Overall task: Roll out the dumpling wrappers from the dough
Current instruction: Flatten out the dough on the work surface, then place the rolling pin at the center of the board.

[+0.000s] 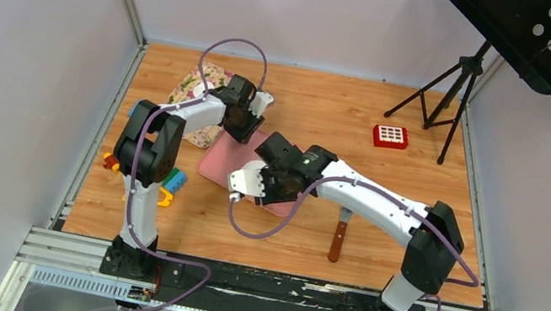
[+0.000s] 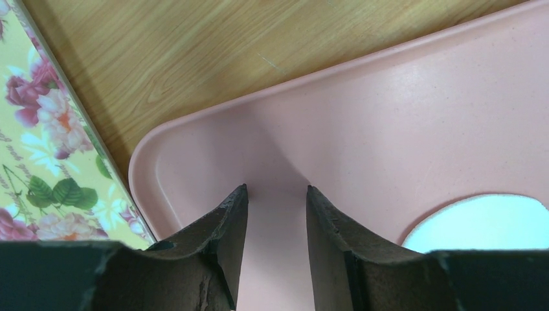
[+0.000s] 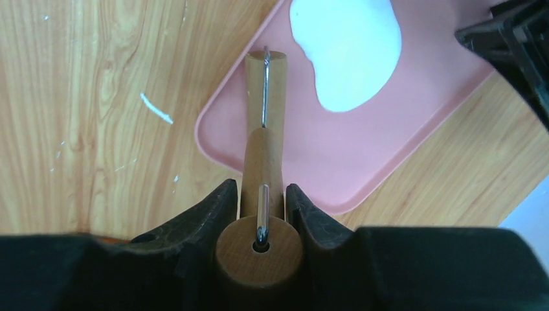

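While the right jaws are clamping a wooden roller (image 3: 262, 155) by its handle, its far end is reaching over one corner of a pink tray (image 3: 311, 149) sitting on the counter (image 3: 97, 97). Flattened white dough (image 3: 343, 52) is lying on the tray, just beside the roller's tip. Left jaws are hovering over another tray corner, partly parted and gripping nothing.
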Controlling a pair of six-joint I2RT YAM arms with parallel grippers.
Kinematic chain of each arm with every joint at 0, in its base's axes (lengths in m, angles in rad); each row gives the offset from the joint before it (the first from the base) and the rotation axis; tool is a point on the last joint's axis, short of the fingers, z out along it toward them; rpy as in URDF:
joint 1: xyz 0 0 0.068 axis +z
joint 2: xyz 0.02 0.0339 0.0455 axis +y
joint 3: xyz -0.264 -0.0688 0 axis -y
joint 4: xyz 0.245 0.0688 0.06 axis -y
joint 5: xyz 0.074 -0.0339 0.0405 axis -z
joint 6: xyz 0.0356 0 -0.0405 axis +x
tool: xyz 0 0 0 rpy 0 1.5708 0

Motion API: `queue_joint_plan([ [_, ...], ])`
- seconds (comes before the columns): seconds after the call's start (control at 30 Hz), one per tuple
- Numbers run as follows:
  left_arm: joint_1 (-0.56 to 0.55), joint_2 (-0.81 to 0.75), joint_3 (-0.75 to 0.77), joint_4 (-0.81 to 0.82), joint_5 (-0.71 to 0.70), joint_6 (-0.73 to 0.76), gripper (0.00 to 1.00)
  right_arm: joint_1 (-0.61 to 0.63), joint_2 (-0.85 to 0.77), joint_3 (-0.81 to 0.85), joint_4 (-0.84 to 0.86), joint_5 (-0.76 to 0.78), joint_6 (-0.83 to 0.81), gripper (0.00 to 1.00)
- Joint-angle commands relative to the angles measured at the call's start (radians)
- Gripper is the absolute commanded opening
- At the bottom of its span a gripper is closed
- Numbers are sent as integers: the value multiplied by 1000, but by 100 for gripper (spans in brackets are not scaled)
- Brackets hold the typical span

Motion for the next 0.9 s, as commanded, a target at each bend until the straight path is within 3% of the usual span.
queue_joint_plan([
  [0.0,-4,-5,-5,-43,27,-28,49,-56,-165,67,-37,-15,95,0],
  [0.17,-4,-59,-16,-20,71,-31,76,-256,-335,14,92,-27,178,0],
  [0.4,-4,-157,18,-39,120,-25,99,-567,-400,-116,449,-71,488,0],
  [0.5,-2,-209,18,-46,145,-17,100,-659,-335,-143,570,-83,706,0],
  [0.7,4,-318,-23,-111,251,59,100,-832,-168,-170,758,-344,1097,0],
  [0.87,15,-399,-105,-158,326,143,100,-937,-79,-218,890,-475,1321,3],
])
